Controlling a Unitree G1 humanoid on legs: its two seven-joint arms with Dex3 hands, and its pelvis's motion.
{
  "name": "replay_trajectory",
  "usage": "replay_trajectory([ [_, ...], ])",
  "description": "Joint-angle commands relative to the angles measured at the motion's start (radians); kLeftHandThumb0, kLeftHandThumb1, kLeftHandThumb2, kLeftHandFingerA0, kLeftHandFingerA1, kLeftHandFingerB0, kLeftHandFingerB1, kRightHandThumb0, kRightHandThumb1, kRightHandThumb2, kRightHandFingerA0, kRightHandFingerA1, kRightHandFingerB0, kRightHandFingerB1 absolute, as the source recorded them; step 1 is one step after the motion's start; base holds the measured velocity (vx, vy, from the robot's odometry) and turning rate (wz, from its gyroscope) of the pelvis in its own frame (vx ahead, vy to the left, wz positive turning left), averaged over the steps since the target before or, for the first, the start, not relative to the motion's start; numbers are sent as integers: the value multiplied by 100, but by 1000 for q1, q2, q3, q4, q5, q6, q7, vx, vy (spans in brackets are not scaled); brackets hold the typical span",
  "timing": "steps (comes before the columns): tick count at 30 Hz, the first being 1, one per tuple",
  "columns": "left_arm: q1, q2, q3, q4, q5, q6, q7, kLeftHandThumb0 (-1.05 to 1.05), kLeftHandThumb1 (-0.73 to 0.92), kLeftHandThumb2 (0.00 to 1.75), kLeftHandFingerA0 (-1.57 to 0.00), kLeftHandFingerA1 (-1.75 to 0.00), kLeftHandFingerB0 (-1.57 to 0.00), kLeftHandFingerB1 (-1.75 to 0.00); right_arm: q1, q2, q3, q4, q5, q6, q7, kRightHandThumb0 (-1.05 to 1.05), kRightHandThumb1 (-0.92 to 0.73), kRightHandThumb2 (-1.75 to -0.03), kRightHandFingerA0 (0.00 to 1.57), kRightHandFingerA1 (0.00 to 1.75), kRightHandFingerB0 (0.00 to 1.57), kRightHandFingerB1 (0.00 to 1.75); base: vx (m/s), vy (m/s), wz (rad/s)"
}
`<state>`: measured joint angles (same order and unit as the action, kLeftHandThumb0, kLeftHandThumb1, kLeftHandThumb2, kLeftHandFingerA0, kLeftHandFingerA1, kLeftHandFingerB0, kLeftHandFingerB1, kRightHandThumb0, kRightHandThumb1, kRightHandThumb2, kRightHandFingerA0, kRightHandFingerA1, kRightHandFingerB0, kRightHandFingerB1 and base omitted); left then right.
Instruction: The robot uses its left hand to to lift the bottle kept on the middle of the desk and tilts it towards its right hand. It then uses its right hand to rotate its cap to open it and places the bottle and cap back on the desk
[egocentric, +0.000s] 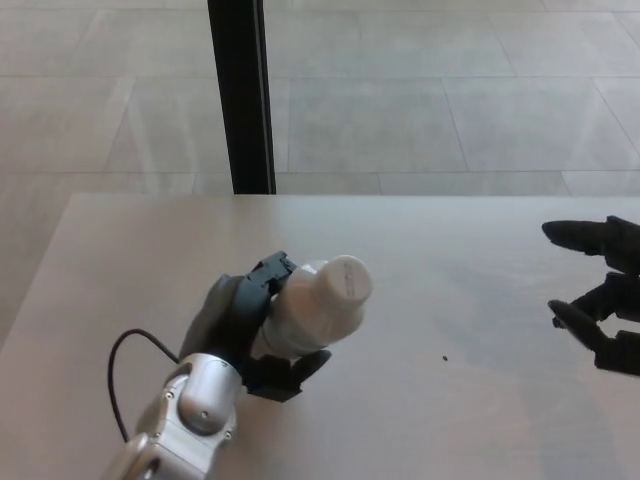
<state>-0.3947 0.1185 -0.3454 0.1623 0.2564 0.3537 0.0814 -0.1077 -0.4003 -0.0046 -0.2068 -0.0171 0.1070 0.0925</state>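
Note:
My left hand (248, 330) is shut on a white plastic bottle (312, 312), held above the pale desk (420, 260) and tilted to the right. The bottle's white cap (345, 283) faces up and to the right and sits on the bottle. My right hand (600, 295) comes in at the right edge, open, its black fingers (575, 235) spread and pointing left toward the bottle. A wide gap of desk lies between that hand and the cap.
A black vertical post (241, 95) stands behind the desk's far edge (300, 196). Beyond it is a tiled floor (450, 100). A black cable (125, 370) loops beside my left wrist. A tiny dark speck (444, 358) lies on the desk.

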Motion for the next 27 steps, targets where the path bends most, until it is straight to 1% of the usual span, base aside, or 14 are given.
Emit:
replay_trajectory([
  [1,-36,117,-2,-42,25,178,-187,-10,41,131,-97,-164,-86,-134,39,-78,71,-79,-136,-73,65,-49,-58,-59,82,84,49,36,0,0,0],
  [4,-24,141,-18,-48,35,203,-203,-13,43,127,-101,-160,-87,-139,31,-70,116,-107,-184,-66,42,-51,-58,-58,80,84,48,37,0,0,0],
  [6,-26,138,-34,-46,38,232,-210,-13,42,128,-101,-165,-91,-138,27,-63,135,-112,-220,-61,17,-59,-47,-86,79,86,39,50,0,0,0],
  [8,-28,132,-44,-49,36,262,-221,-15,44,133,-100,-170,-85,-147,-1,-42,173,-125,-287,-35,-15,-56,-56,-58,76,91,47,36,0,0,0],
  [9,-31,127,-44,-47,35,267,-219,-16,43,140,-101,-171,-87,-140,-13,-35,183,-131,-301,-19,-19,-64,-48,-87,79,91,39,51,0,0,0],
  [11,-32,124,-47,-49,38,268,-220,-15,41,136,-99,-171,-87,-141,-26,-24,196,-134,-323,-6,-30,-58,-46,-89,79,90,35,51,0,0,0],
  [12,-37,123,-58,-55,46,278,-223,-19,50,116,-123,-137,-96,-116,-41,-6,208,-134,-344,3,-49,-56,-57,-58,78,88,47,36,0,0,0],
  [13,-41,115,-64,-60,52,292,-219,-14,49,116,-92,-172,-78,-136,-59,11,220,-136,-362,18,-60,-62,-49,-88,79,89,39,51,0,0,0],
  [14,-43,115,-70,-60,58,291,-218,-15,52,109,-93,-168,-75,-132,-66,17,224,-134,-367,21,-63,-55,-58,-60,78,90,46,38,0,0,0],
  [19,-36,87,-98,-69,84,318,-194,-17,61,88,-88,-152,-69,-91,-114,74,241,-94,-412,38,-104,-53,-60,-58,81,91,46,39,0,0,0],
  [23,-41,71,-99,-70,86,337,-195,-16,63,85,-89,-156,-69,-94,-152,116,248,-58,-433,78,-107,-51,-59,-58,81,91,44,36,0,0,0],
  [24,-42,69,-100,-70,90,329,-195,-15,63,86,-89,-154,-70,-99,-163,130,253,-35,-441,79,-113,-52,-45,-87,76,87,36,53,0,0,0],
  [25,-42,68,-101,-71,91,330,-196,-15,63,86,-89,-154,-70,-99,-165,135,252,-31,-445,79,-113,-52,-45,-87,76,87,36,53,0,0,0],
  [27,-41,55,-106,-71,92,326,-193,-15,63,88,-84,-149,-70,-99,-170,151,257,-10,-463,83,-123,-51,-56,-58,83,89,44,38,0,0,0],
])
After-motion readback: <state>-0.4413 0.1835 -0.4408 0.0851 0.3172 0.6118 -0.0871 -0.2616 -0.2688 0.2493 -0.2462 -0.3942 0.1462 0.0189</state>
